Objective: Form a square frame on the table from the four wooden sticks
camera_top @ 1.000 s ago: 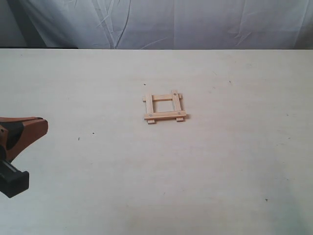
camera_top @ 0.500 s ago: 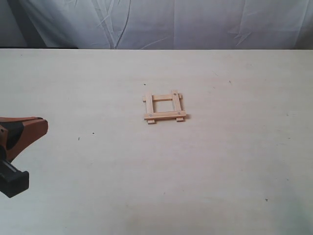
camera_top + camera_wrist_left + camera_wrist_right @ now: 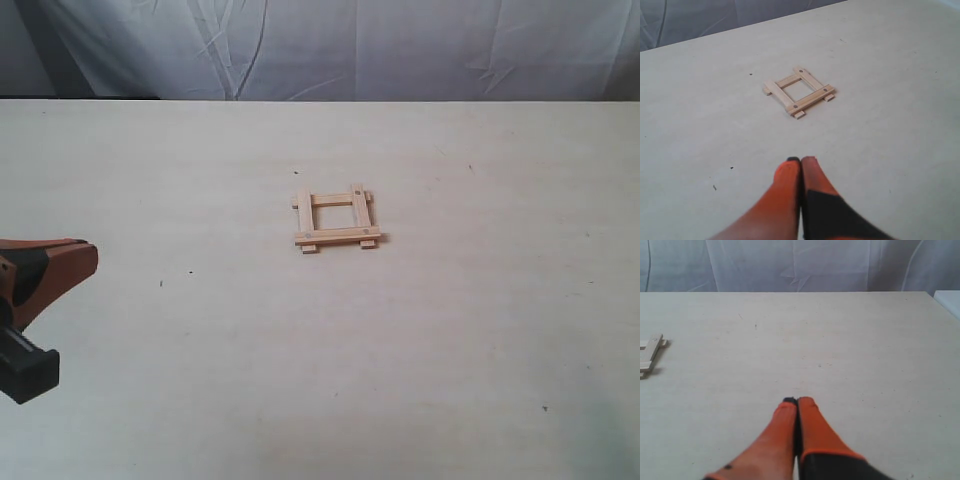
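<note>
Left gripper (image 3: 800,161): fingers pressed together with nothing between them, high over bare table (image 3: 200,380), and the frame (image 3: 338,237) well ahead of it. Right gripper (image 3: 797,401) is the same deal, closed and empty. Its camera only catches one end of the frame, well apart from the fingertips.

The frame sits near the middle of the table. All four sticks (image 3: 810,99) are laid into a hollow square with the ends poking a bit past the corners, and two seem to lie across the other two. To me the job looks done.

So what could go wrong? Pretty much only me wrecking it. The sticks just rest on each other with nothing pinning them, so I'd guess any nudge slides one out or skews the square. If I send an arm in for a "tidy up" with closed fingers, that's basically a poke. One side looks slightly out of parallel in the exterior view, which is tempting to fix, but I reckon that risks more than it gains. A fast swing across the middle or a bump to the table could jog the top sticks too.

Pose: the left arm shows only at the lower left edge of the exterior view, just the orange fingers and a black part, well above the table and aimed roughly toward the frame. The right arm isn't in that view at all. Going by its wrist camera, it points across the table toward the white backdrop (image 3: 800,265).
</note>
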`<state>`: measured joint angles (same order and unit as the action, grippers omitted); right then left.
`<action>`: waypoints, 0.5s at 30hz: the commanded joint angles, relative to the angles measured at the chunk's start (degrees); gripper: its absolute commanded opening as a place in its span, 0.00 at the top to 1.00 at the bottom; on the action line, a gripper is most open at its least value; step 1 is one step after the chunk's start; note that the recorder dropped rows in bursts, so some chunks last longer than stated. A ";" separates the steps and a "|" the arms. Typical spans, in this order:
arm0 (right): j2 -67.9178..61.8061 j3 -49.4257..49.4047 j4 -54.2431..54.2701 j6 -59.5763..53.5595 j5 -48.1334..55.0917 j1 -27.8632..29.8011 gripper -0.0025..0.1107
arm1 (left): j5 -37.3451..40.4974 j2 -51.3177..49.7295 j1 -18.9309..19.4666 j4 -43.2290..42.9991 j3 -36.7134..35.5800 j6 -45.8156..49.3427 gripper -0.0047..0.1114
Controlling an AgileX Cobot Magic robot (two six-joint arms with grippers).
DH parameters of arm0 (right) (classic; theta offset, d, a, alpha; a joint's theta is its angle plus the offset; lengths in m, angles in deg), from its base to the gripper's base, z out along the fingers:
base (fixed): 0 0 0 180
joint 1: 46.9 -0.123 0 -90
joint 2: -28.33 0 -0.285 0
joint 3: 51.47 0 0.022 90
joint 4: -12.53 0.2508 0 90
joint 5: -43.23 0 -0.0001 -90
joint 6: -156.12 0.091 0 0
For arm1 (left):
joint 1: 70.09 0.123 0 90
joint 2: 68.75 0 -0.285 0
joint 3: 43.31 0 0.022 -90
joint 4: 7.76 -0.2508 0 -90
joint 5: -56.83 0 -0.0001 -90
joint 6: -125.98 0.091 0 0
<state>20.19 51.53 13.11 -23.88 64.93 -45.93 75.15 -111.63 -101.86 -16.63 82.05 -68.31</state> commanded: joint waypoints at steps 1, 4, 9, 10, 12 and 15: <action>0.35 -0.22 0.14 0.00 -0.91 0.39 0.97 | -0.34 0.44 0.20 -0.14 -0.41 -0.07 0.96; 0.35 -0.22 0.14 0.00 -0.91 0.39 0.97 | -0.34 0.44 0.20 -3.08 -0.41 1.55 0.96; 0.35 -0.22 0.14 0.00 -0.91 0.39 0.97 | -0.14 3.15 2.70 -10.52 -0.41 2.62 0.96; 0.35 -0.22 0.14 0.00 -0.91 0.39 0.97 | -0.35 4.03 4.68 -10.52 -0.41 2.62 0.96; 0.35 -0.22 0.14 0.00 -0.91 0.39 0.97 | -0.50 6.82 12.16 -10.67 -0.41 2.62 0.96; 0.35 -0.22 0.14 0.00 -0.91 0.39 0.97 | 1.05 12.83 26.39 -3.43 -0.41 2.07 0.96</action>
<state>20.19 51.53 13.22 -23.88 64.93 -45.93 75.29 -101.89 -81.35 -24.57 82.05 -65.77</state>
